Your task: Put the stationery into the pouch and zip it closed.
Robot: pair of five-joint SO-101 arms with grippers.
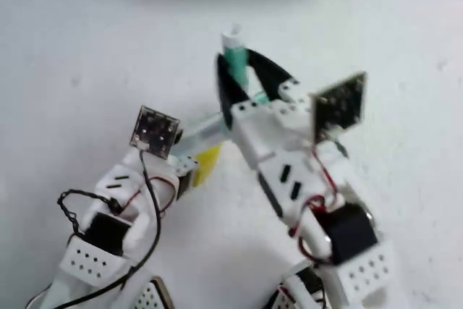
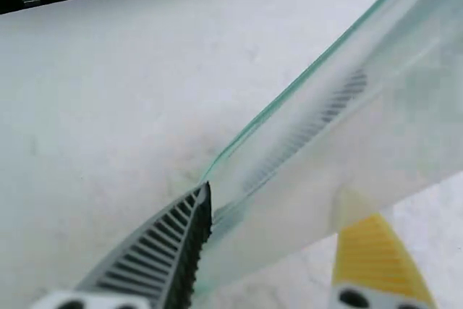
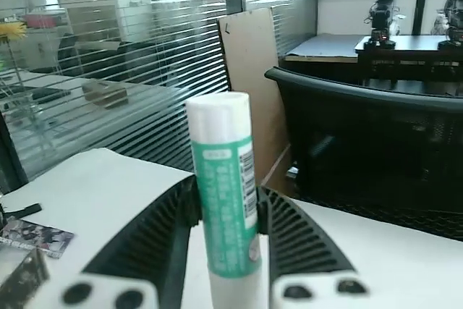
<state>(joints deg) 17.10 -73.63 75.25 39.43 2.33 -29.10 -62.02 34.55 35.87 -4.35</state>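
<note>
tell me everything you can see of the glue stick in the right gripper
The glue stick is a round, plastic-looking tube: white cap, on, teal-green printed label around the body, white base. The right gripper's black ribbed fingers clamp its body from both sides, and the capped end sticks out past their tips. In the high view it lies over the white table, beyond the translucent pouch, not inside it. Whether it touches the table I cannot tell.

No wording or number can be made out anywhere. The green glue stick (image 3: pixel 223 200) carries a small white label (image 3: pixel 215 155) and a barcode (image 3: pixel 247 179) down its side (the bars show, the digits do not). The print on both is too small to read.
</note>
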